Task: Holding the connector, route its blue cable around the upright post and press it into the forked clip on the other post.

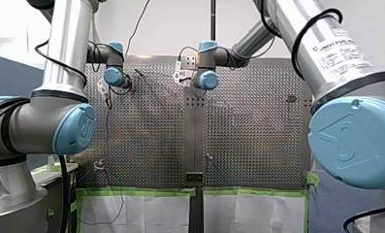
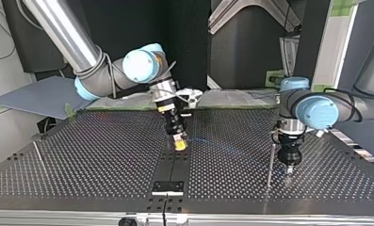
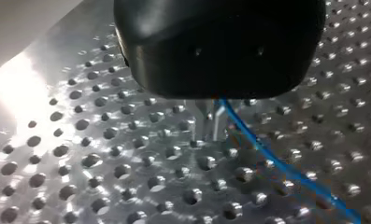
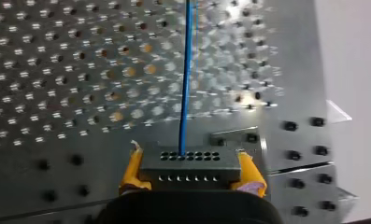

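One dark connector (image 4: 190, 165) is clamped between the yellow pads (image 4: 132, 170) of my right gripper (image 4: 189, 153), long side across the pads. One blue cable (image 4: 185, 79) leaves its face and runs straight ahead over the surface (image 4: 57, 70).

Upright posts: two.
- First post (image 2: 271, 162): just beside my left gripper (image 2: 288, 169), grip cannot be told.
- Second post (image 2: 38, 153): top view's left.

Perforated metal table (image 2: 104, 155) is made up of two panels, joined by a dark centre strip (image 2: 175, 162). A small black plate (image 2: 168, 187) is seated on the strip near the top view's front edge. A thin upright post (image 2: 270, 165) is mounted on the panel at that view's right, and a second post (image 2: 37, 153) at its left. Green tape (image 1: 136, 191) is applied along the front view's near edge.
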{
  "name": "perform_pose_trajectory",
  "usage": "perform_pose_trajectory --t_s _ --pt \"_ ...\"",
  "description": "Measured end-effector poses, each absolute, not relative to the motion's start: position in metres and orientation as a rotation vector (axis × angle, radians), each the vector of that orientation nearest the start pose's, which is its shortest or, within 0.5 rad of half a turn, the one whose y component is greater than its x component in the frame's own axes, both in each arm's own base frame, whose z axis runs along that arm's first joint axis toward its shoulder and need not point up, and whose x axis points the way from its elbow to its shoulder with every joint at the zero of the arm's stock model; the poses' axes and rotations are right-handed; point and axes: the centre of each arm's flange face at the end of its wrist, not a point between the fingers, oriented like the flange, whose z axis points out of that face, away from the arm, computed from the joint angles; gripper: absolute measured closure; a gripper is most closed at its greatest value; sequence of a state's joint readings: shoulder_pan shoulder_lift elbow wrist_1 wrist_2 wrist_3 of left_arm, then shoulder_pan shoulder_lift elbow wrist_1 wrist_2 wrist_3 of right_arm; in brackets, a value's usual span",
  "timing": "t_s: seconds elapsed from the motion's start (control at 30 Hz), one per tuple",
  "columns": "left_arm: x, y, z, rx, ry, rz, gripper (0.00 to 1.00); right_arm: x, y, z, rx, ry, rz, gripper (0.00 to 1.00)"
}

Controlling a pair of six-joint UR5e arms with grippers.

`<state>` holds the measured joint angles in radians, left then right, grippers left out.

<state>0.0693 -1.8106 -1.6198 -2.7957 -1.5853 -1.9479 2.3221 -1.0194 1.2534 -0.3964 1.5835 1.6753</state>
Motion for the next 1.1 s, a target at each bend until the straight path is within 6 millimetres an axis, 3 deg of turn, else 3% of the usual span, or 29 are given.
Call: perform_pose_trajectory --t_s 0.23,0.3,0.33,0.4,0.43,0.5,0.53,0.6,1.1 --pt "0.582 -0.095 0.356 -0.357 1.508 -0.194 0.67 0.592 -0.435 0.327 1.606 -0.805 1.884 1.0" --pt "0.581 -0.096 0.355 -0.353 1.511 -0.191 0.51 0.594 -0.435 0.321 1.616 -0.808 1.877 1.0" --pt "0.581 -0.097 0.354 -0.349 1.511 -0.191 0.51 0.594 -0.435 0.318 1.62 -0.809 1.874 1.0" --pt "0.581 -0.098 0.354 -0.342 1.511 -0.195 0.31 0.595 -0.434 0.311 1.63 -0.812 1.867 1.0" --pt "0.581 -0.099 0.354 -0.338 1.51 -0.199 0.31 0.595 -0.434 0.308 1.634 -0.814 1.864 1.0" --pt "0.581 -0.1 0.354 -0.336 1.509 -0.203 0.11 0.595 -0.434 0.301 1.64 -0.818 1.859 1.0" --pt "0.581 -0.1 0.354 -0.337 1.509 -0.204 0.11 0.595 -0.434 0.297 1.642 -0.819 1.858 1.0" --pt "0.581 -0.1 0.353 -0.338 1.511 -0.204 0.0 0.594 -0.433 0.29 1.644 -0.82 1.856 1.0" --pt "0.577 -0.103 0.347 -0.356 1.521 -0.211 0.0 0.589 -0.423 0.233 1.726 -0.859 1.753 1.0"
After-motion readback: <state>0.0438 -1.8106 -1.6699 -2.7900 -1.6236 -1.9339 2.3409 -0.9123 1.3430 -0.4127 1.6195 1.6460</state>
